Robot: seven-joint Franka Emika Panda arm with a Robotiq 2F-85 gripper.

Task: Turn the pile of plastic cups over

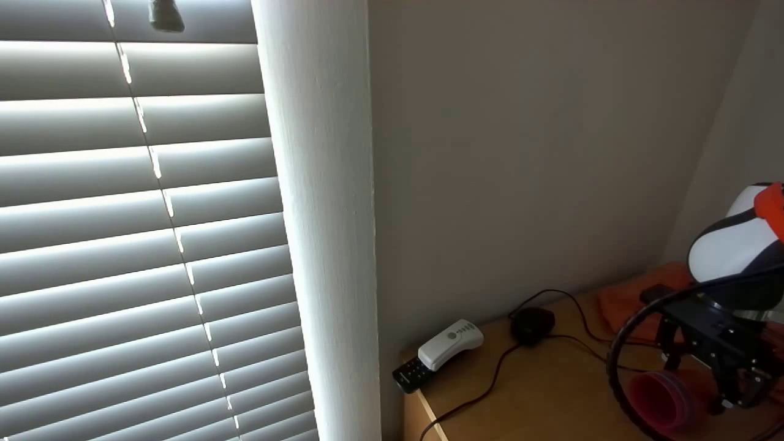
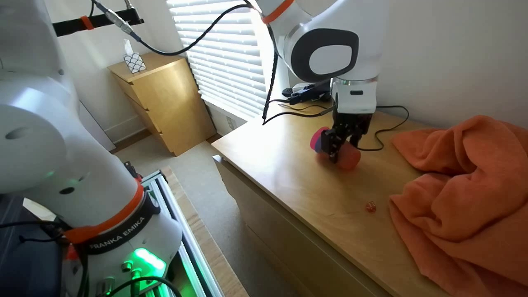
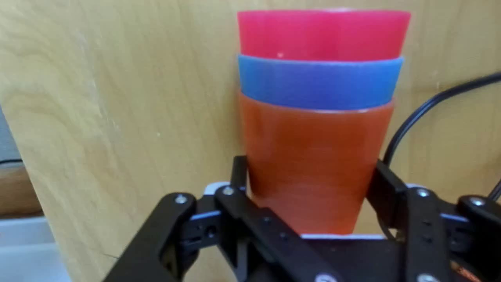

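The pile is three nested plastic cups, a pink-red cup (image 3: 323, 37), a blue cup (image 3: 319, 84) and an orange cup (image 3: 313, 135). It lies on its side at the wooden top (image 2: 288, 165); I cannot tell whether it touches the surface. The orange cup's base (image 2: 350, 159) shows in an exterior view. In another exterior view (image 1: 655, 401) the pink-red cup's open mouth shows. My gripper (image 3: 312, 162) has a finger on each side of the orange cup, touching it, with the base pointing sideways. The gripper also shows in both exterior views (image 2: 343, 151) (image 1: 695, 386).
A crumpled orange cloth (image 2: 466, 185) and a small orange die (image 2: 371, 206) lie on the top. A black cable (image 2: 381, 138) runs behind the gripper. A white device (image 1: 451, 344) on a black remote (image 1: 412, 374) and a black box (image 1: 532, 325) sit near the far end.
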